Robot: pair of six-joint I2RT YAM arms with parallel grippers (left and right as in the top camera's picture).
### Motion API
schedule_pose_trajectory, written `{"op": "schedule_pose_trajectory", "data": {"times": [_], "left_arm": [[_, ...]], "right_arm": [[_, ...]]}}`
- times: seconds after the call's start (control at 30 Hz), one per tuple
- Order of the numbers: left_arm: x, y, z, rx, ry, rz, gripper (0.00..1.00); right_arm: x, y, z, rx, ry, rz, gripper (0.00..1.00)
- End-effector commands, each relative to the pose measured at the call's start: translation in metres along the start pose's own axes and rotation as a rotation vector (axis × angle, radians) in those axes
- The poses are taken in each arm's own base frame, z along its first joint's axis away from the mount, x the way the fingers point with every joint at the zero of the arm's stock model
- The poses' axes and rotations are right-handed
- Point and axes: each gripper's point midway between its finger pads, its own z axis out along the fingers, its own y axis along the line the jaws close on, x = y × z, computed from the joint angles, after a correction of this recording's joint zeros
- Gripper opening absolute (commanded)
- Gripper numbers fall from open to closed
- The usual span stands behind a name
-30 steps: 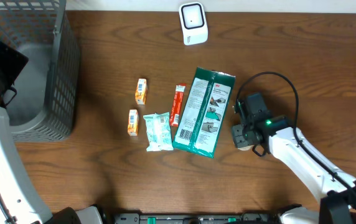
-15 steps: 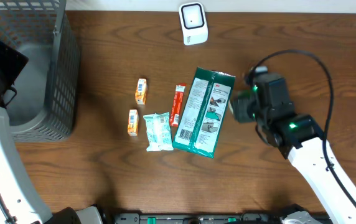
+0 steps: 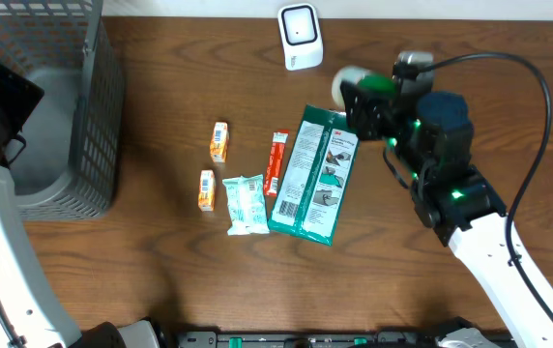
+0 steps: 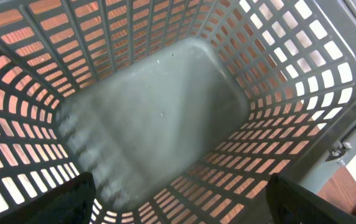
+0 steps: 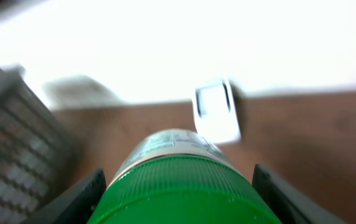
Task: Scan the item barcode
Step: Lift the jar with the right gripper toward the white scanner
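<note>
Now the right fingers (image 5: 78, 198) are pinching a green-capped bottle (image 3: 352, 85) above the counter (image 3: 180, 58), at four o'clock from the white scanner (image 3: 300, 37). The left fingers (image 4: 66, 200) are hanging spread over the grey basket (image 4: 277, 81), its floor showing.
</note>
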Motion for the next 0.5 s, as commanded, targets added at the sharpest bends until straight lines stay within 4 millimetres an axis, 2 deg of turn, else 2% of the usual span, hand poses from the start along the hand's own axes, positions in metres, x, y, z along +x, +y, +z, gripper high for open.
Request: {"op": "schedule_pose_trajectory", "data": {"times": [0.0, 0.03, 0.07, 0.27, 0.33, 0.47], "left_arm": [[-0.002, 0.001, 0.000, -0.006, -0.006, 0.004, 0.88], [-0.002, 0.001, 0.000, -0.006, -0.006, 0.004, 0.88], [-0.002, 0.001, 0.000, -0.006, -0.006, 0.004, 0.88], [-0.002, 0.001, 0.000, -0.006, -0.006, 0.004, 0.88], [-0.002, 0.001, 0.000, -0.006, -0.006, 0.004, 0.88], [-0.002, 0.001, 0.000, -0.006, -0.006, 0.004, 0.88]], "right_arm": [[-0.030, 0.016, 0.016, -0.071, -0.128, 0.031, 0.01], [-0.031, 0.016, 0.020, -0.078, -0.141, 0.041, 0.01], [-0.036, 0.017, 0.038, -0.107, -0.193, 0.084, 0.01], [-0.037, 0.012, 0.093, -0.195, -0.397, 0.081, 0.01], [-0.027, 0.000, 0.118, -0.185, -0.439, 0.092, 0.01], [-0.008, -0.013, 0.169, -0.137, -0.348, 0.099, 0.01]]}}
